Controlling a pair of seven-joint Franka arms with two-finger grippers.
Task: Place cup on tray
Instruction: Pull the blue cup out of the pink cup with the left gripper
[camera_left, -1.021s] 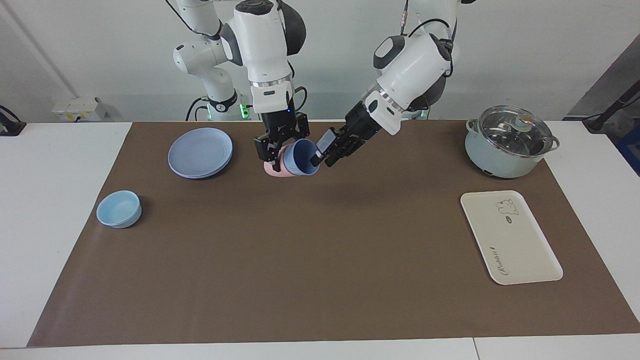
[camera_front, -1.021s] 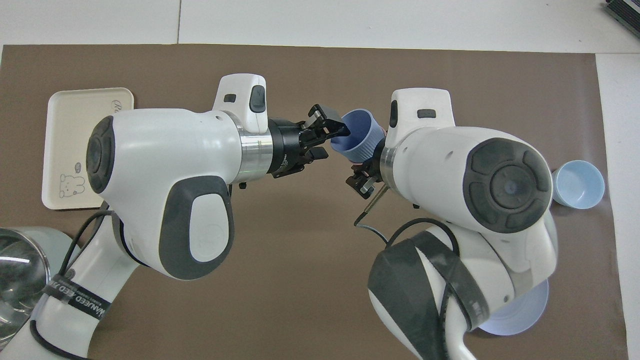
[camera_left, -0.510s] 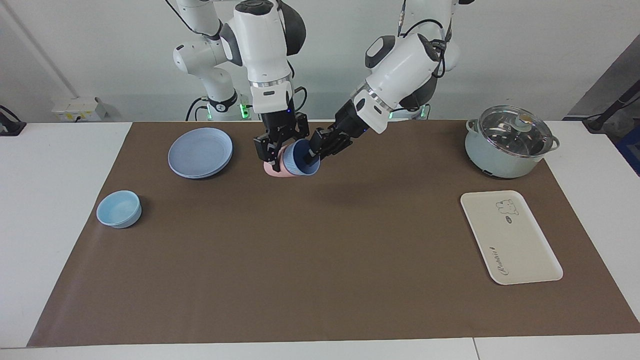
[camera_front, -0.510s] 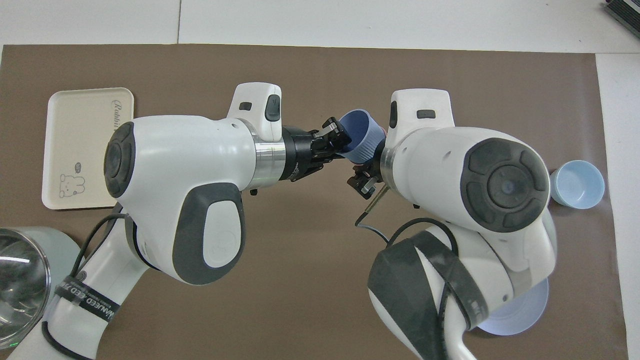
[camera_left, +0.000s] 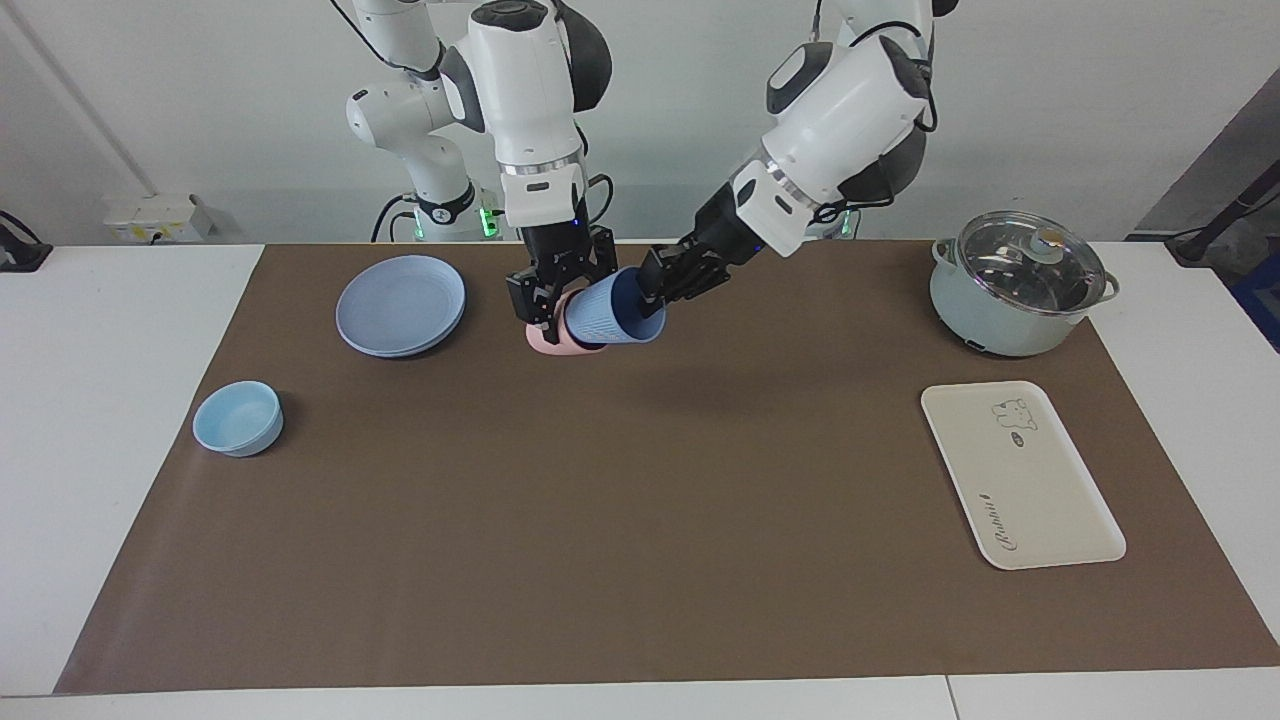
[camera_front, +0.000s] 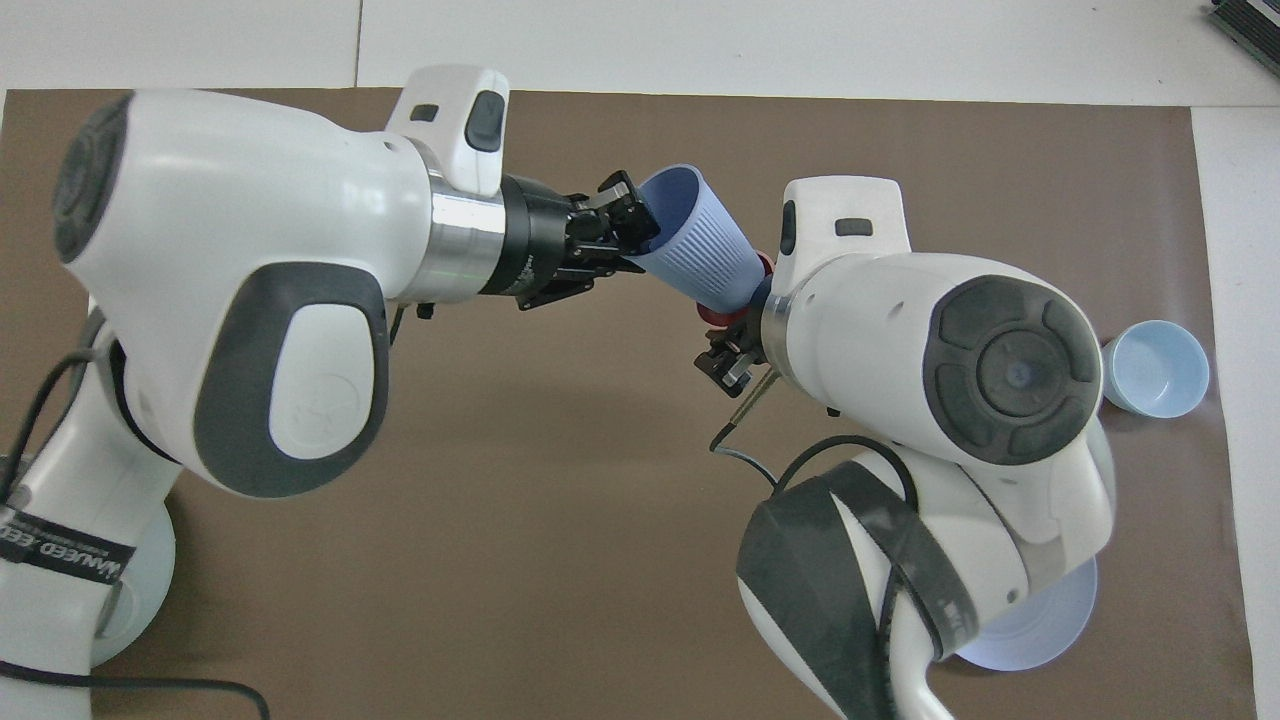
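Since half a second ago the left arm has risen and drawn the cup (camera_left: 610, 318) most of the way out of the pink tumbler (camera_left: 548, 340); only the cup's narrow base now sits in the pink rim, and it tilts with its mouth up toward the left arm. At upper centre of the facing view, the left gripper (camera_left: 655, 288) has its jaws pinching the cup's rim, one finger inside the mouth. Beside it, the right gripper (camera_left: 545, 300) has its jaws closed around the pink tumbler, which is held well up off the brown mat. In the overhead view the left arm's white shell hides the tray altogether, and the pink tumbler shows only as a reddish sliver under the cup. The cup is finely ribbed plastic, tapered, smooth inside. At the lower right of the facing view the tray (camera_left: 1040, 500) lies flat on the table, cream, rounded at the corners, well apart from the cup. A glass-lidded pot (camera_left: 1020, 285) stands above it; a round blue plate (camera_left: 401, 304) and a low light-blue bowl (camera_left: 238, 418) sit at the left.
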